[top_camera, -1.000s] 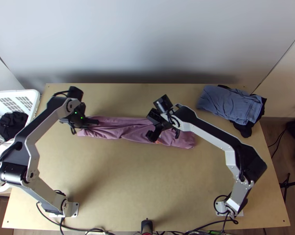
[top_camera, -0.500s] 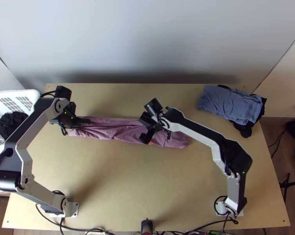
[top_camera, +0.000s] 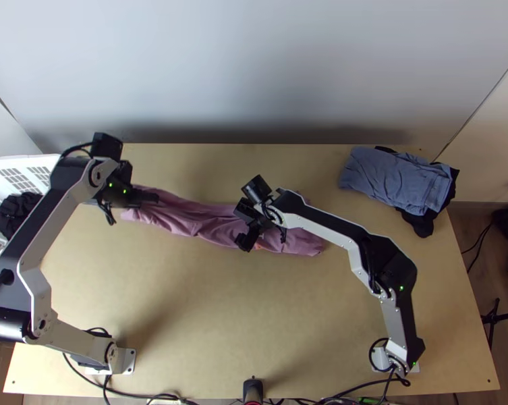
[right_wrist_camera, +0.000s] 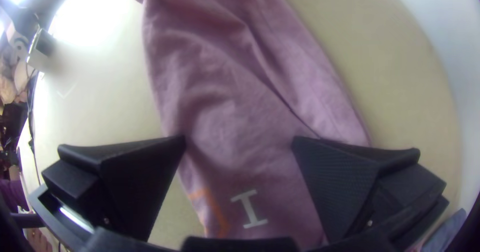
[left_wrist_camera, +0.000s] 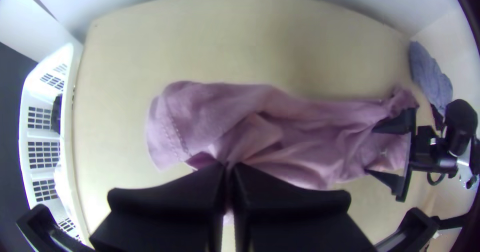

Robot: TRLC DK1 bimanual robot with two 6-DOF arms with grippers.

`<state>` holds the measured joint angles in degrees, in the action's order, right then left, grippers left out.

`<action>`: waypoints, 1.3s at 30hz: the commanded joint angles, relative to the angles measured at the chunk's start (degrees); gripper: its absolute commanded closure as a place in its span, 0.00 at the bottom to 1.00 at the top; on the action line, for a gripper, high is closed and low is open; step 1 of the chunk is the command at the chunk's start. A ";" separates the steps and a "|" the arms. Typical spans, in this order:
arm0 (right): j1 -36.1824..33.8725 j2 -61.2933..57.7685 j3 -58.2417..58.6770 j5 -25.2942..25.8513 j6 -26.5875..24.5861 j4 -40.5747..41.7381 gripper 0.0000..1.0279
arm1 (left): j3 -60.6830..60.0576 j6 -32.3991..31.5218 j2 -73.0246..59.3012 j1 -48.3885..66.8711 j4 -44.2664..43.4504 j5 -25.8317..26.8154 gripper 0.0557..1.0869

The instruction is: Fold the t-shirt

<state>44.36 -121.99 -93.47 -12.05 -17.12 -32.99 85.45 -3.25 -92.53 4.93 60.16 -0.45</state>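
Plainly, the pale wooden table (top_camera: 206, 310) was the biggest thing, smooth and flat, spreading beneath both sets of fingers. Just beyond its left edge, near the left gripper (top_camera: 154, 197), stood the white basket (left_wrist_camera: 69, 147), hard plastic with slotted walls.

Between the two grippers the mauve t-shirt (top_camera: 193, 219) made a long, narrow strip of soft, wrinkled cloth. Its long axis ran left to right across the table, slightly aslant, so the end at the left fingers lay farther from the arms' bases than the end past the right gripper (top_camera: 243, 229). A slanting crease divided it, and ridges drew in toward the left fingertips.

The left gripper had its fingers pressed together, pinching the shirt; near their tips, in the left wrist view, spread a rounded flap with a stitched hem. The right gripper (right_wrist_camera: 239, 142) held its fingers well spread, with shirt in the gap and a fine texture on their flat black pads (right_wrist_camera: 332, 174).

Past the right fingers, toward the table's far right corner, sat a folded blue cloth (top_camera: 395, 179), creased and roughly rectangular, on a black cloth (top_camera: 419, 223). Crumpled dark cloth (top_camera: 14, 212) filled part of the basket beside the left gripper.

Smallest were a pale mark (right_wrist_camera: 250, 209) and an orange mark (right_wrist_camera: 217, 217) on the shirt, between the right fingers.
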 commanded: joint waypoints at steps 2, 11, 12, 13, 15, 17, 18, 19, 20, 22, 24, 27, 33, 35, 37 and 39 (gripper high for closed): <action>-0.15 -1.58 0.75 -0.07 -0.10 0.39 0.04 | 9.21 -0.71 -0.37 5.09 1.01 1.94 0.97; -0.06 -1.32 1.10 -0.07 0.34 0.83 0.04 | 14.66 -0.53 0.25 11.16 0.92 3.17 0.97; -0.15 -0.44 1.01 -0.07 0.69 0.74 0.04 | 15.45 -0.18 0.16 11.86 0.92 3.52 0.97; -0.33 0.79 1.01 -0.07 0.78 0.39 0.04 | 16.24 -0.09 0.07 12.47 0.92 3.70 0.97; -1.03 3.87 1.01 -0.07 0.87 -0.32 0.04 | 17.65 0.17 -0.37 13.62 1.01 3.96 0.97; -2.35 7.56 1.10 -0.07 1.04 -1.72 0.04 | 18.35 0.26 -0.81 14.58 0.92 4.14 0.97; -3.23 9.58 1.10 -0.16 1.13 -2.87 0.04 | 18.52 0.26 -1.07 15.02 0.92 4.58 0.97; -4.10 11.52 1.01 -0.25 0.95 -4.45 0.04 | 18.61 0.26 -1.42 15.46 0.92 5.11 0.97; -5.16 13.63 0.92 -0.34 0.87 -5.94 0.04 | 18.61 0.26 -1.78 16.17 0.92 5.28 0.97; -7.97 17.58 1.01 -0.69 0.16 -9.02 0.04 | 18.52 0.26 -2.30 17.57 0.83 5.37 0.97; -10.87 21.10 1.27 -1.13 -0.28 -11.83 0.04 | 18.88 0.17 -2.83 18.89 0.31 5.46 0.97; -15.35 26.11 1.71 -1.22 -1.60 -16.05 0.04 | 20.19 -0.01 -3.62 21.00 -0.13 5.63 0.97; -24.06 35.51 4.97 -1.22 -1.51 -19.65 0.04 | 23.89 -0.09 -6.96 25.75 -0.75 7.30 0.97; -26.34 38.23 6.72 -1.22 -1.24 -20.18 0.04 | 24.85 -0.09 -8.37 27.15 -1.36 8.01 0.97; -28.27 40.61 8.57 -1.22 -0.98 -20.62 0.04 | 26.00 -0.09 -9.86 28.65 -2.15 8.27 0.97; -29.59 42.72 10.41 -1.22 -0.54 -20.80 0.04 | 26.96 -0.36 -11.36 29.70 -3.47 8.62 0.97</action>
<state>21.45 -87.85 -87.79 -13.15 -18.26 -51.79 109.06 -3.42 -99.74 30.24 59.02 6.92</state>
